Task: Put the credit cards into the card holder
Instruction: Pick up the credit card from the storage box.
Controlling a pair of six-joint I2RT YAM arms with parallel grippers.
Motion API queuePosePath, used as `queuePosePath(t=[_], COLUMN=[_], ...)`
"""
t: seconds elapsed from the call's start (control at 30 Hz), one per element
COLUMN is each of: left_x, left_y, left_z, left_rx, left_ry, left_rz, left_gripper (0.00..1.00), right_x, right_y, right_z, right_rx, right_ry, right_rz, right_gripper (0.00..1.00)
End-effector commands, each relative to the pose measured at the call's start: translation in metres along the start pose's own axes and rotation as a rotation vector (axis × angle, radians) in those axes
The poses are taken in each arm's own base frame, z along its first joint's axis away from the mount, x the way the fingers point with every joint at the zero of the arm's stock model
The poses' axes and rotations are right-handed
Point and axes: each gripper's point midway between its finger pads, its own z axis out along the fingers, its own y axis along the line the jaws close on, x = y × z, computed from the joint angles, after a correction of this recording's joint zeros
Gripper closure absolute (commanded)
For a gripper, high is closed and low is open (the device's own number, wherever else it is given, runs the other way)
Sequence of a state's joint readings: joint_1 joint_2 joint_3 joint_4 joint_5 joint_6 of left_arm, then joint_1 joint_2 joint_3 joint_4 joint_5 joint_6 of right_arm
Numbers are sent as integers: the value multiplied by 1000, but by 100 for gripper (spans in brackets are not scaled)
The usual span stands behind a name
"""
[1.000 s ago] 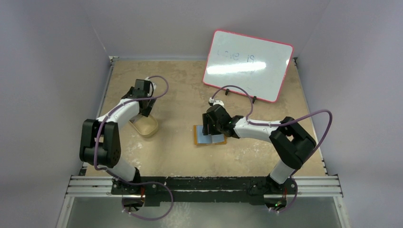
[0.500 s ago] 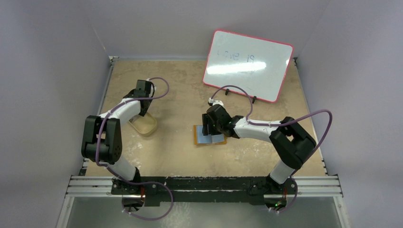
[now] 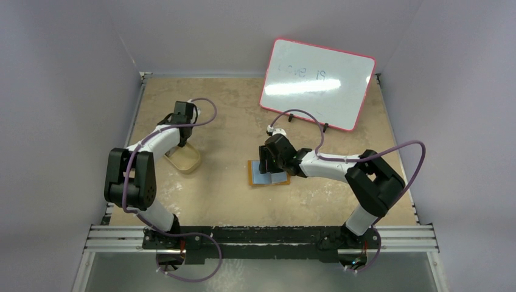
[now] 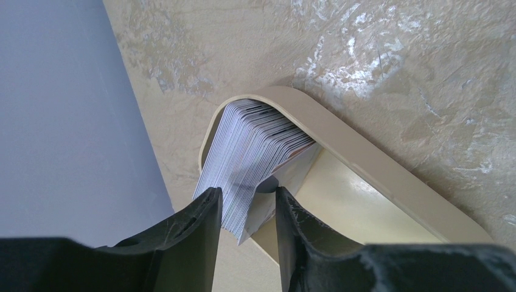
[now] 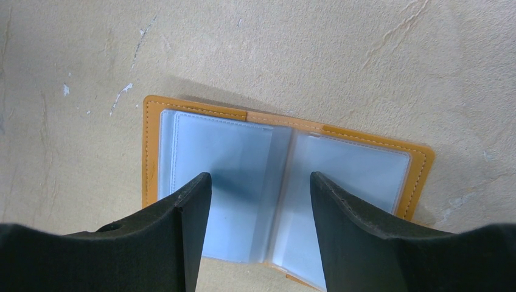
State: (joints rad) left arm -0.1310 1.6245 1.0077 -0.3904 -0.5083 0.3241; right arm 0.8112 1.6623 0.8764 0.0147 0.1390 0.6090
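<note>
1. A mottled beige tabletop (image 3: 231, 201) sits between plain grey walls, with a pink-rimmed whiteboard (image 3: 316, 82) propped at the far right.
2. The credit cards (image 4: 255, 143), a thick fanned stack of thin pale bluish-white rectangles, stand on edge against one end of a shallow beige oval tray (image 4: 377, 167) at the left of the table.
3. The left gripper (image 4: 246, 198) has its black fingers on either side of the stack's lower corner, with several card edges between them. Whether they already pinch cannot be told.
4. The card holder (image 5: 359, 167), an orange-brown leather-like folding wallet with clear bluish sleeves, lies open and flat near the table's middle, well apart from the tray.
5. The right gripper (image 5: 260, 182) is over it with its jaws apart, one finger above each page and holding nothing.
6. The step in hand appears to be picking a card. The next move probably calls for separating one card from the stack and lifting it clear before carrying it to a sleeve.
</note>
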Motion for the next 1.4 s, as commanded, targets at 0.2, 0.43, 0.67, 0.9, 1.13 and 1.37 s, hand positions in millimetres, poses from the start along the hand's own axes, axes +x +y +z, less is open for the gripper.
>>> queuePosePath(t=[0.2, 0.43, 0.67, 0.9, 1.13, 1.37], left_x=[-25, -29, -34, -47, -67, -102], left_y=[19, 9, 1, -6, -19, -43], left_z=[-13, -29, -57, -82, -108, -148], left_rx=[-18, 91, 198, 300, 434, 686], left_ry=[-69, -74, -87, -148, -198, -278], left_rz=[-38, -84, -177, -295, -456, -675], left_gripper=[79, 88, 100, 100, 100, 100], right_x=[32, 32, 30, 26, 22, 6], right_y=[-12, -12, -10, -5, -5, -8], right_z=[0, 0, -5, -11, -17, -27], right_rx=[22, 16, 3, -20, -23, 13], right_ry=[99, 101, 91, 82, 73, 45], right_rz=[-15, -20, -17, -13, -9, -15], right_gripper=[37, 37, 37, 37, 37, 37])
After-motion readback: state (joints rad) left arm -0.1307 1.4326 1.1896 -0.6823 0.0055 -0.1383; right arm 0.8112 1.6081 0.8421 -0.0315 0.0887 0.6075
